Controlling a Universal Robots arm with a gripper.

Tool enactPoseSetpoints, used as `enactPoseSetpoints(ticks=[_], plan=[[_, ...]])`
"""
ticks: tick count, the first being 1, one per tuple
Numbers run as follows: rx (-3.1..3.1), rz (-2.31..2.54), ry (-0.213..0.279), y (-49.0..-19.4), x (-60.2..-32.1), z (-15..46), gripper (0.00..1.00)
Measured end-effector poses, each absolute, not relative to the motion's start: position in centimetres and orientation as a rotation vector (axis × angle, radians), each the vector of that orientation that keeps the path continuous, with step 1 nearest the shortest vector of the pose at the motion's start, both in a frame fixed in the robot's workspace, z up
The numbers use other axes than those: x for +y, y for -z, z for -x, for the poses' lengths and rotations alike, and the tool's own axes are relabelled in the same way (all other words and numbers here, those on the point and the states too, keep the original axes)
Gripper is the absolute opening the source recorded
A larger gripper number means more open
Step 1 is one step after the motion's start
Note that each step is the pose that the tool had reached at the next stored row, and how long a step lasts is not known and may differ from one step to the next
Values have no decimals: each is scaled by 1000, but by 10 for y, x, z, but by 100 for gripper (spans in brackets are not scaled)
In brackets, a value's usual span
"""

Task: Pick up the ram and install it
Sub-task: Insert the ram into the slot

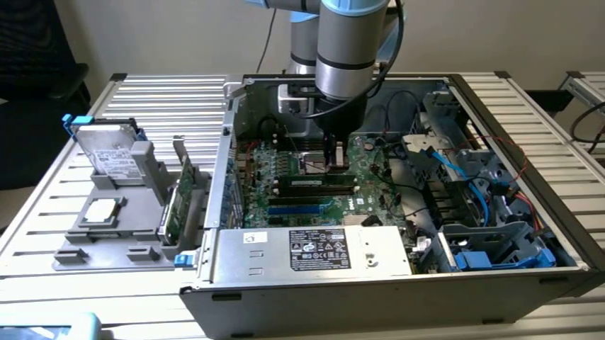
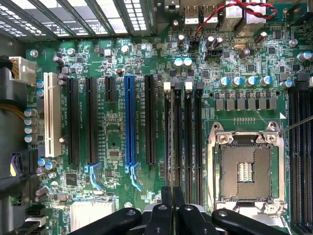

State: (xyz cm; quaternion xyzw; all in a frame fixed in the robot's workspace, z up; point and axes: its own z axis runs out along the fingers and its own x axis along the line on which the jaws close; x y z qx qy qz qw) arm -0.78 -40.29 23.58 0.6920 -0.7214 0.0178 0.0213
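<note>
Nearest in the exterior view, a silver metal power-supply box with a white label (image 1: 312, 248) lies along the front of the open grey computer case (image 1: 378, 301). The case rests on the slatted metal surface (image 1: 151, 99). Beyond the box, on the green motherboard (image 1: 253, 202), the ram (image 1: 317, 182), a long narrow green stick with dark chips, stands on edge in a black memory slot, apparently seated or nearly so. Just behind and above it hangs the black gripper (image 1: 331, 163), pinched narrow with nothing visible between its fingers. The stick looks light, stiff and thin, yet fragile. It is best taken by its long top edge or short ends, clear of chips and contacts.
</note>
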Motion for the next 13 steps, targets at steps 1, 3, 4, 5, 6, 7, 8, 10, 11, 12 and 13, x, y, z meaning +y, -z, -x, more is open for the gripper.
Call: enactPoseSetpoints(ticks=[1, 3, 4, 5, 6, 7, 8, 10, 11, 12, 13], plan=[[-2236, -2145, -55, -236, -403, 8, 12], [-2236, -2145, -55, -236, -403, 8, 12], [-2235, -2147, -55, -235, -403, 8, 12], [-2234, -2148, -55, -235, -403, 8, 12], [-2233, -2148, -55, -235, -403, 8, 12], [-2232, -2149, -56, -235, -403, 8, 12], [-2231, -2151, -56, -235, -403, 8, 12], [-2224, -2157, -56, -235, -403, 8, 12], [-2221, -2160, -56, -235, -403, 8, 12], [-2218, -2163, -57, -235, -403, 8, 12], [-2216, -2165, -57, -235, -403, 8, 12]])
